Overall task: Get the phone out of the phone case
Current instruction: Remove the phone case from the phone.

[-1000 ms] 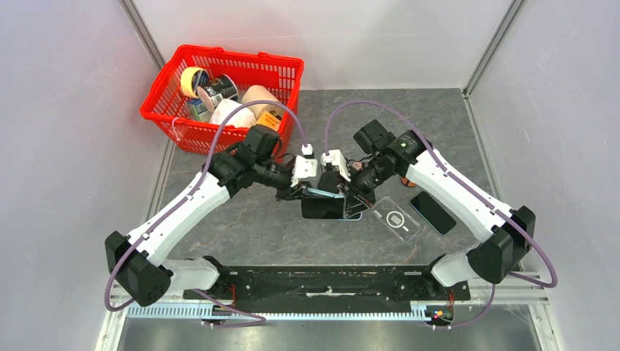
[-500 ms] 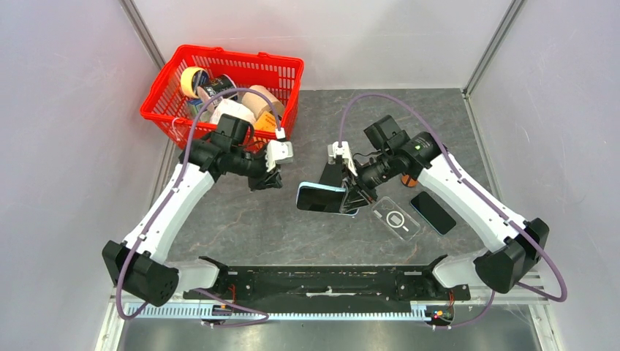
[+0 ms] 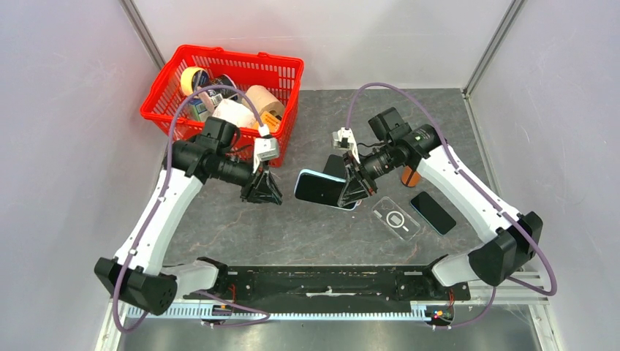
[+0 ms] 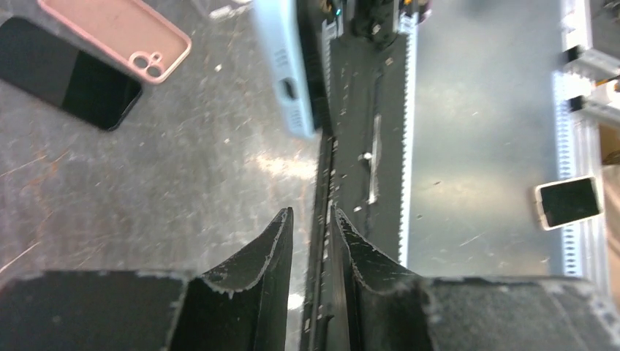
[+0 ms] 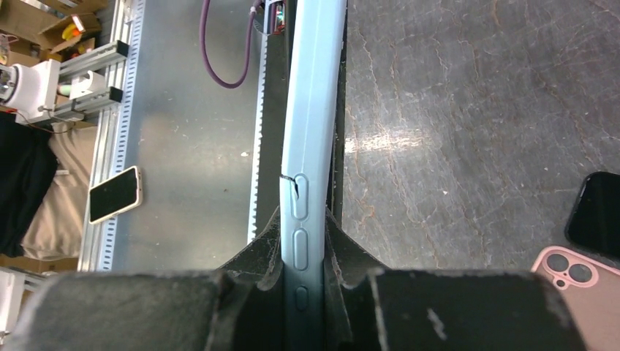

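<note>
The phone (image 3: pixel 319 190), dark screen showing, sits inside a light blue phone case (image 3: pixel 299 180) and is held on edge above the table. My right gripper (image 3: pixel 352 191) is shut on its right end. In the right wrist view the case's button edge (image 5: pixel 313 110) runs straight up from between the fingers, at the right gripper (image 5: pixel 303 219). My left gripper (image 3: pixel 265 193) hangs apart to the phone's left, touching nothing. In the left wrist view the left gripper (image 4: pixel 311 213) has its jaws a little apart with nothing between them, and the blue case (image 4: pixel 289 69) shows edge-on ahead.
An empty pale case (image 3: pixel 395 219) and a bare black phone (image 3: pixel 433 212) lie on the table to the right, with an orange object (image 3: pixel 410 176) behind my right arm. A red basket (image 3: pixel 172 122) of groceries stands at the back left. A black rail (image 3: pixel 329 281) runs along the near edge.
My left gripper has left the phone and drawn back to the left. My right gripper has kept the cased phone and lifted it slightly up and away from the rail.
</note>
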You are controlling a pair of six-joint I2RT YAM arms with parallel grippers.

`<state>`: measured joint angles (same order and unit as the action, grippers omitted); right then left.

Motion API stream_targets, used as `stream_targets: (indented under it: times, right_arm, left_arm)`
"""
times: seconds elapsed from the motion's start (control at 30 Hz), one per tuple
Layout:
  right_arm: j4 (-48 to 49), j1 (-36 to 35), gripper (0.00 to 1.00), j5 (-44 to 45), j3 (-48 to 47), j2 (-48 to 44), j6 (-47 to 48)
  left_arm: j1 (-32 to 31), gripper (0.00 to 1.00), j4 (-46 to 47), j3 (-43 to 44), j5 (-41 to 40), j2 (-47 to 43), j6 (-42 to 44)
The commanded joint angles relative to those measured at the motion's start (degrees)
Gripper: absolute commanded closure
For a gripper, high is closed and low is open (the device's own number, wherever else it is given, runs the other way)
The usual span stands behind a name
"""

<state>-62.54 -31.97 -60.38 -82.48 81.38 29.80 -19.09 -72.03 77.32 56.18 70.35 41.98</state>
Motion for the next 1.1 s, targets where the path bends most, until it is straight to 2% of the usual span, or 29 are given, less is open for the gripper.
stream_targets:
  times: [0.0,0.13,0.27,0.37,0.6,1.07]
  right_arm:
    - [2.31,0.28,1.00,-6.33,-3.30,1.14,-1.70]
    - [2.36,0.24,1.00,-6.92,-3.65,2.41,-2.34]
    - [2.40,0.24,1.00,-7.33,-4.01,3.08,-2.77]
    - [2.39,0.24,1.00,-7.47,-4.14,3.35,-2.99]
    - [2.38,0.24,1.00,-7.25,-4.27,3.49,-3.09]
    - [2.42,0.33,1.00,-6.33,-3.21,2.37,-2.75]
  left_arm:
    - [0.20,0.70,1.80,1.57,11.29,-4.14,-12.87]
    - [0.21,0.69,11.14,0.01,14.09,-6.05,-26.53]
    - [0.20,0.69,25.66,-4.78,14.46,-7.76,-42.84]
    - [0.20,0.69,31.63,-7.17,14.57,-7.47,-50.29]
    - [0.19,0.69,34.00,-8.49,12.42,-6.85,-53.93]
    - [0.21,0.69,33.56,-8.07,7.92,-7.22,-51.61]
